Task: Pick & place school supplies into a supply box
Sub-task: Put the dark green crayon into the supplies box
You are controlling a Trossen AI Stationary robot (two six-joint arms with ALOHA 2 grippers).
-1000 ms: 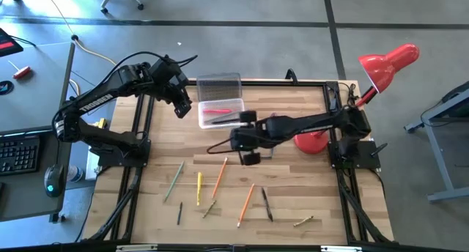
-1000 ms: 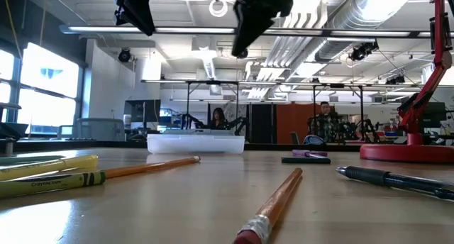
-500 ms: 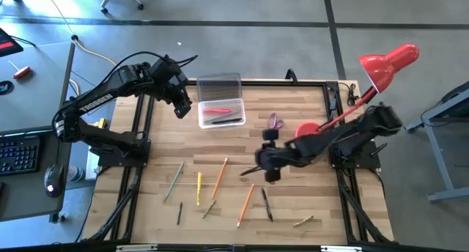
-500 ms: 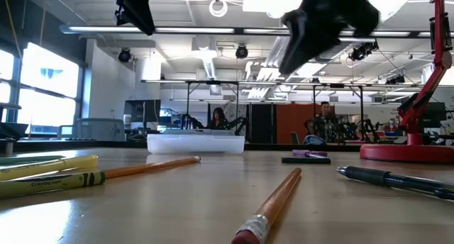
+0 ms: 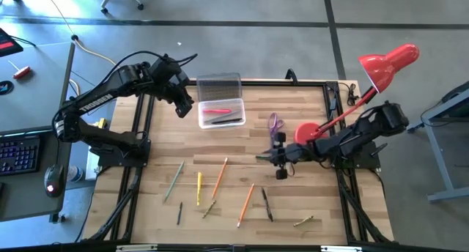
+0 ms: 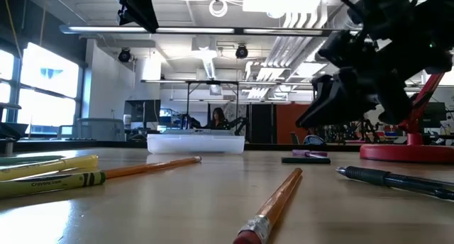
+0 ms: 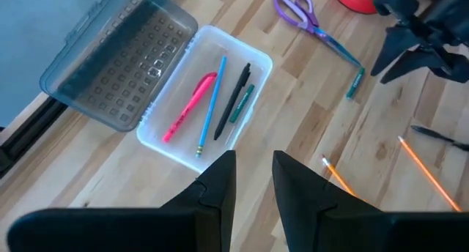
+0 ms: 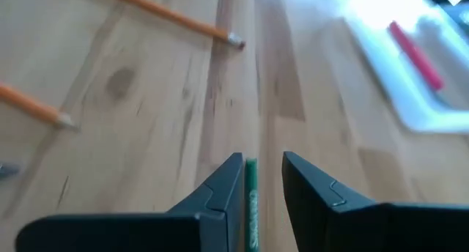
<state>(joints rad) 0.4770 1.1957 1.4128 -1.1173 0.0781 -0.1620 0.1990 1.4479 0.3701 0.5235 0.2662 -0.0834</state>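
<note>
Supply box (image 5: pixel 201 113) sits open by the far edge of the wooden table (image 5: pixel 308 105), a little left of its middle, its ribbed lid (image 7: pixel 117 65) folded back flat. Inside lie a pink marker (image 7: pixel 189 107), a blue pencil (image 7: pixel 211 105), a black pen (image 7: pixel 233 102) and a short green pen (image 7: pixel 242 104). The left gripper (image 7: pixel 254 164) hangs in the air just beside the box's left end, its fingers slightly parted and empty. The right gripper (image 8: pixel 261 168) is low over the middle of the table, fingers apart, with a green marker (image 8: pixel 251 201) lying on the wood showing in the gap between them; whether they touch it cannot be told. Purple-handled scissors (image 5: pixel 275 123) lie just beyond that gripper, near the base of a red desk lamp (image 5: pixel 388 65) at the right edge. Toward the near edge are scattered a green pencil (image 5: pixel 174 180), a yellow pencil (image 5: pixel 198 187), two orange pencils (image 5: pixel 220 176) (image 5: pixel 245 204) and a black pen (image 5: pixel 267 204)
</note>
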